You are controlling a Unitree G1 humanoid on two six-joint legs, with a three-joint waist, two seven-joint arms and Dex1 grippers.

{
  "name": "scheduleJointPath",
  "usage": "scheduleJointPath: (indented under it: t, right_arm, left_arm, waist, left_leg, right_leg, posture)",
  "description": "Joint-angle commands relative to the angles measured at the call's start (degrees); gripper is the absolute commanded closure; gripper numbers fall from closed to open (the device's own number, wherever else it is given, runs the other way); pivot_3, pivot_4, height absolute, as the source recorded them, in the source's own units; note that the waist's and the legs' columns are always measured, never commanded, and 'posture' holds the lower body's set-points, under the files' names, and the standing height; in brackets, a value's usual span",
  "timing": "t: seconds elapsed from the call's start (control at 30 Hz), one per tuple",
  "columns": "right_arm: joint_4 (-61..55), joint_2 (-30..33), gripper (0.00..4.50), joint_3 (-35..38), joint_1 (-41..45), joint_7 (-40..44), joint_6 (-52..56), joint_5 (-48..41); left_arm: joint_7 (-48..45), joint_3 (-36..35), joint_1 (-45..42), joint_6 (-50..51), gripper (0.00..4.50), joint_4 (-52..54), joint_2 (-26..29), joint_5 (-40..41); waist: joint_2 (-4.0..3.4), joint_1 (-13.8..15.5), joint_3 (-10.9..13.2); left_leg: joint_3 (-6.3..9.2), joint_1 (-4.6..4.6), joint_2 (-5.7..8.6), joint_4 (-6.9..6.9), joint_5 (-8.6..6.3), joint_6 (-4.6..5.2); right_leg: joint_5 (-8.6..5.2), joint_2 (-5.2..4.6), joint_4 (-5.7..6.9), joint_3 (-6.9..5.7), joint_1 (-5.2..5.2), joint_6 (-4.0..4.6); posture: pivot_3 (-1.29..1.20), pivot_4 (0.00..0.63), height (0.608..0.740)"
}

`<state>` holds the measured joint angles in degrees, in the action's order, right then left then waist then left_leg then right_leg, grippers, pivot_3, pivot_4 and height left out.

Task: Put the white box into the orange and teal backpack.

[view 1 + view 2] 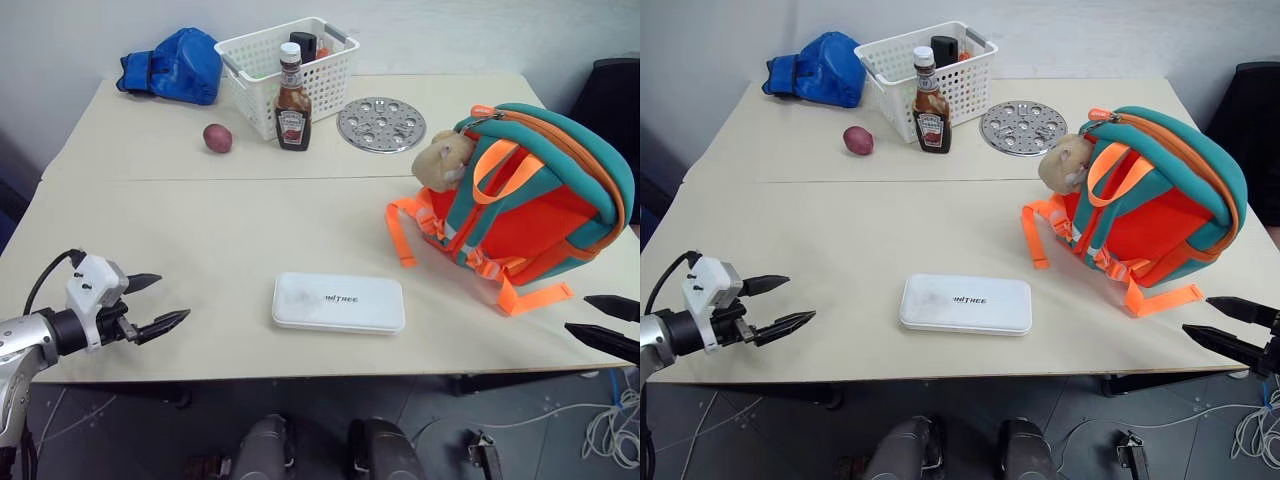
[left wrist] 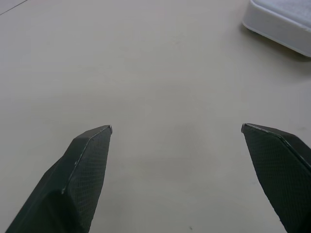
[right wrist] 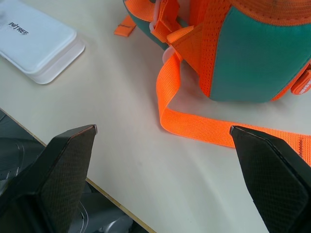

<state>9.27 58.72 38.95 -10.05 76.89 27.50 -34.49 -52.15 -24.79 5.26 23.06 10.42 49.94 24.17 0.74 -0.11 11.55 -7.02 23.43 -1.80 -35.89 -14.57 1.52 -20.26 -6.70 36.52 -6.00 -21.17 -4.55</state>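
The white box (image 1: 339, 302) lies flat near the table's front edge, its dark lettering facing up; a corner of the white box (image 2: 282, 24) shows in the left wrist view and most of the white box (image 3: 36, 41) in the right wrist view. The orange and teal backpack (image 1: 535, 195) stands at the right with a tan plush toy (image 1: 443, 160) on it and orange straps (image 3: 204, 128) trailing on the table. My left gripper (image 1: 155, 303) hovers open over the table's front left, well left of the box. Beside the backpack's trailing strap, at the front right edge, my right gripper (image 1: 605, 325) is open and empty.
At the back stand a white lattice basket (image 1: 288, 75), a ketchup bottle (image 1: 292, 100), a round perforated metal plate (image 1: 381, 124), a small reddish potato (image 1: 217, 138) and a blue padded glove (image 1: 178, 66). The table's front edge (image 1: 300, 372) runs just below the box.
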Motion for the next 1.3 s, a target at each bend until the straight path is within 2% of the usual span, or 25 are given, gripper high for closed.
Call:
scheduleJointPath:
  t: [0.03, 0.63, 0.77, 0.87, 0.97, 1.03, 1.13, 1.23, 1.3]
  right_arm:
    - [-1.1, 0.9, 0.03, 2.6, -0.2, 0.4, -0.4, -0.7]
    - [-4.8, 1.3, 0.03, 2.0, -0.2, 0.4, -0.4, -0.9]
    - [-11.1, 1.1, 0.89, -1.4, 1.7, 1.2, 1.6, -3.0]
    - [-15.4, -0.2, 1.98, -5.4, 3.3, 0.1, 1.7, -2.6]
    - [-19.9, -4.4, 2.95, -16.3, 7.0, -3.9, 0.1, 0.7]
    - [-20.7, -6.3, 3.66, -21.1, 9.4, -5.8, -0.4, 2.7]
    - [-20.2, -8.6, 4.5, -26.8, 12.9, -8.0, -1.3, 5.2]
    - [-17.4, -11.3, 4.5, -32.7, 17.4, -10.4, -3.1, 9.1]
    - [-15.4, -12.4, 4.5, -35.0, 19.3, -12.2, -4.9, 12.0]
  left_arm:
    - [-0.3, -1.4, 0.5, -1.2, 0.0, 1.5, 0.6, -0.2]
    - [2.1, 1.0, -2.4, 1.4, 0.0, 2.4, 0.3, 0.6]
    - [0.8, 4.9, -5.2, 1.4, 0.0, 3.2, -0.3, 0.9]
    - [-0.2, 8.9, -7.2, 0.6, 0.89, 3.3, -0.4, -0.3]
    - [-0.7, 14.1, -10.7, -0.4, 1.75, 2.3, -1.2, -2.3]
    - [-1.1, 16.8, -12.3, -1.6, 2.38, 1.4, -1.7, -3.8]
    - [-1.3, 20.1, -14.6, -3.2, 3.26, -0.3, -2.7, -5.9]
    - [-1.7, 23.1, -16.4, -3.4, 4.17, -1.2, -3.9, -7.1]
    - [-1.7, 24.5, -17.2, -2.2, 4.45, -1.2, -4.4, -7.5]
  waist:
    - [0.0, 0.0, 0.0]
    - [0.0, 0.0, 0.0]
    - [0.0, 0.0, 0.0]
    - [0.0, 0.0, 0.0]
    - [0.07, 0.0, 0.0]
    - [0.07, 0.0, 0.0]
    - [0.01, 0.1, 0.0]
    - [0.04, 0.0, 0.0]
    - [0.04, 0.0, 0.0]
  left_leg:
    - [0.0, 0.0, 0.0, 0.0, 0.0, 0.0]
    - [-0.01, -0.01, 0.0, -0.02, 0.01, 0.0]
    - [0.0, -0.03, 0.0, -0.03, 0.02, 0.0]
    - [-0.01, -0.03, 0.0, -0.03, 0.1, 0.09]
    - [0.0, -0.04, -0.01, -0.05, 0.16, 0.09]
    - [0.0, -0.04, 0.0, -0.08, 0.24, -0.02]
    - [-0.08, 0.0, 0.05, -0.1, 0.33, -0.08]
    - [-0.08, 0.02, 0.03, -0.16, 0.37, -0.12]
    - [-0.08, 0.02, 0.02, -0.17, 0.37, -0.12]
  right_leg:
    - [0.0, 0.0, 0.0, 0.0, 0.0, 0.0]
    - [0.0, 0.0, 0.02, 0.0, 0.01, 0.0]
    - [0.0, 0.0, 0.06, 0.0, 0.03, -0.01]
    - [0.01, 0.02, 0.1, 0.01, 0.02, -0.01]
    - [0.01, 0.05, 0.16, -0.01, 0.01, -0.01]
    - [0.01, 0.04, 0.26, 0.0, -0.01, -0.01]
    - [0.01, 0.03, 0.36, 0.03, -0.11, -0.03]
    - [0.02, 0.04, 0.43, 0.02, -0.15, -0.04]
    - [0.02, 0.05, 0.46, 0.02, -0.16, -0.04]
  posture:
    - [0.0, 0.15, 0.74]
    - [0.0, 0.15, 0.74]
    - [0.0, 0.15, 0.74]
    - [0.0, 0.15, 0.74]
    - [0.0, 0.15, 0.74]
    - [0.0, 0.15, 0.74]
    - [0.0, 0.15, 0.74]
    - [0.0, 0.15, 0.74]
    - [0.0, 0.15, 0.74]
